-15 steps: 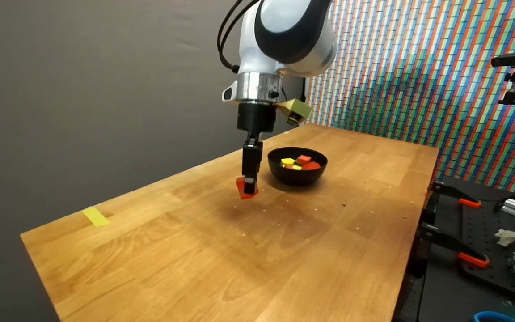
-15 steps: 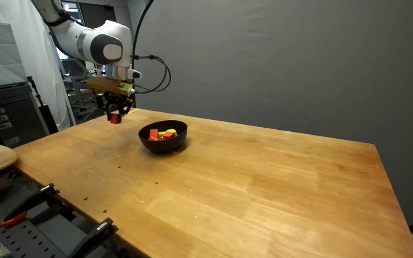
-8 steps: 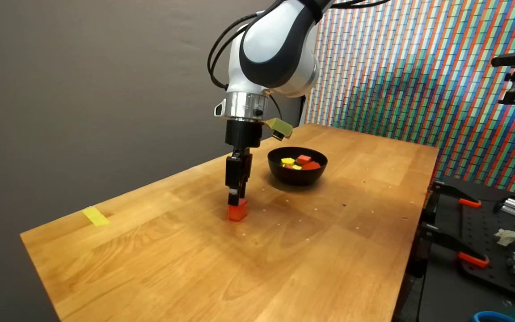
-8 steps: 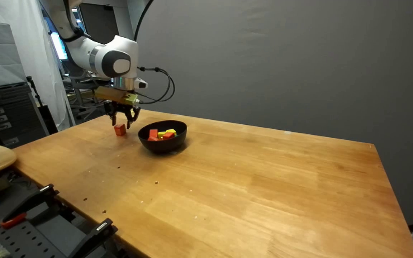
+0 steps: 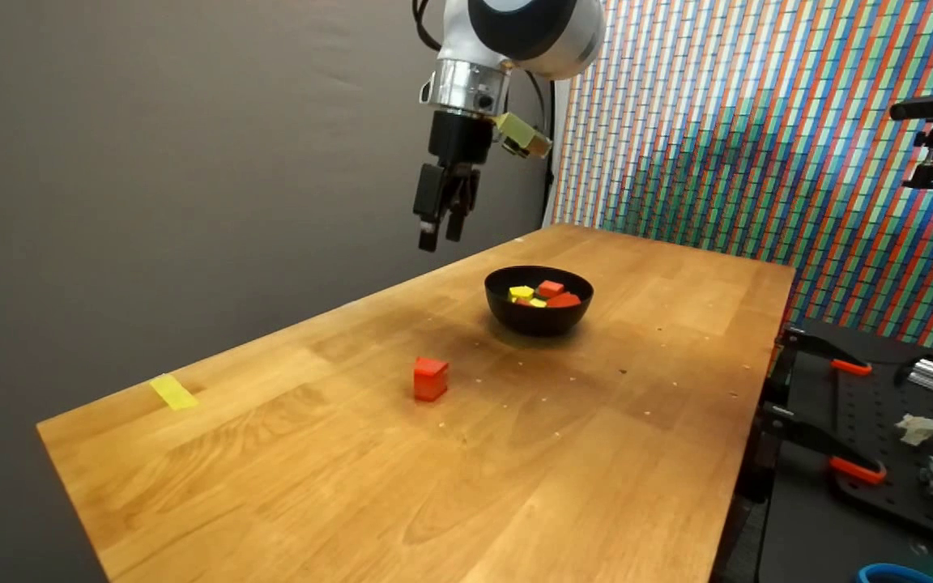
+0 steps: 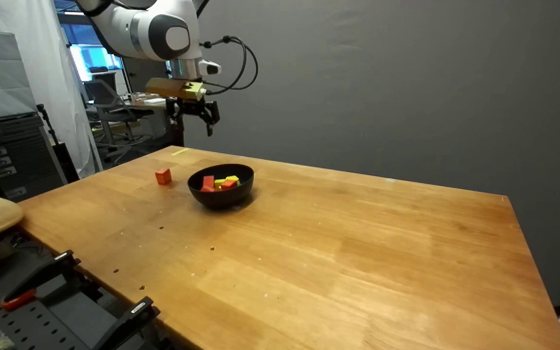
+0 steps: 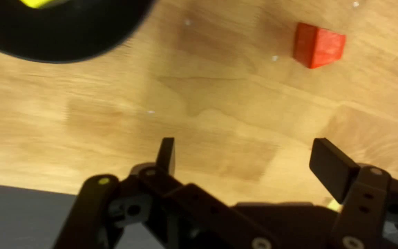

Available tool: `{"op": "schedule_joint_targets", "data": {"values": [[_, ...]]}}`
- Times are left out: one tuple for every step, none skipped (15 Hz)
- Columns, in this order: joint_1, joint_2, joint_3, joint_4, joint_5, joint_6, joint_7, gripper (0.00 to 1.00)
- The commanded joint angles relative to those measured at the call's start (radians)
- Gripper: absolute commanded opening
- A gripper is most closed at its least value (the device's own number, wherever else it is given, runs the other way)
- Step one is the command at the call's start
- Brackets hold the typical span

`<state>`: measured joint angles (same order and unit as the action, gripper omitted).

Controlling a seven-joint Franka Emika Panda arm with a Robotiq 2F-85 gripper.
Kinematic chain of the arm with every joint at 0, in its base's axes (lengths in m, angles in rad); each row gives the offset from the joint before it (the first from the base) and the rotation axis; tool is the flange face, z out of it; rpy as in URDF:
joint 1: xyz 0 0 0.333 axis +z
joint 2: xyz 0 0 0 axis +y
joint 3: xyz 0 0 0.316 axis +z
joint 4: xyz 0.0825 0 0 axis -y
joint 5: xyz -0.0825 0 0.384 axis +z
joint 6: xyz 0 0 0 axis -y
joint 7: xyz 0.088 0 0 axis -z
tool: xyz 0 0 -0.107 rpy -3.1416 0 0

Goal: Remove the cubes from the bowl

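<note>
Spread wide, my gripper point(image 7: 244, 155) hangs well above the level of the wooden table point(image 5: 466, 486), wood grain showing through its gap! Down below, in an exterior view, there's one red cube point(image 5: 431, 380) sitting flat on the wood, left of the black bowl point(image 5: 539, 322) and nearer than it, clearly apart from its wall. The bowl stands upright, and what a crowd inside: red cubes point(image 6: 208, 181) and yellow cubes point(image 6: 232, 178), all bunched up, overlapping so that I can't tell how many. My wrist view gives me that red cube far and to the right, the bowl's dark rim far and to the left, a flash of yellow inside it. And over by the table's far edge, toward the left corner in an exterior view, a yellow strip point(image 5: 174, 391) lies flat!
</note>
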<state>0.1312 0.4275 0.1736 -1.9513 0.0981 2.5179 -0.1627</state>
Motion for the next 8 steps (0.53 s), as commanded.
{"op": "schedule_joint_targets", "data": {"values": [[-0.022, -0.123, -0.094, -0.141, -0.118, -0.005, 0.034, 1.0], [-0.031, -0.141, -0.115, -0.17, -0.169, -0.009, 0.008, 1.0], [-0.033, -0.153, -0.145, -0.198, -0.231, 0.017, 0.02, 1.0], [-0.046, -0.161, -0.158, -0.216, -0.261, 0.018, 0.016, 1.0], [-0.056, -0.166, -0.169, -0.231, -0.288, 0.019, 0.014, 1.0], [-0.06, -0.113, -0.142, -0.168, -0.242, -0.005, 0.013, 1.0], [-0.068, -0.116, -0.147, -0.179, -0.248, -0.005, 0.013, 1.0], [-0.071, -0.113, -0.147, -0.179, -0.248, -0.005, 0.013, 1.0]]}}
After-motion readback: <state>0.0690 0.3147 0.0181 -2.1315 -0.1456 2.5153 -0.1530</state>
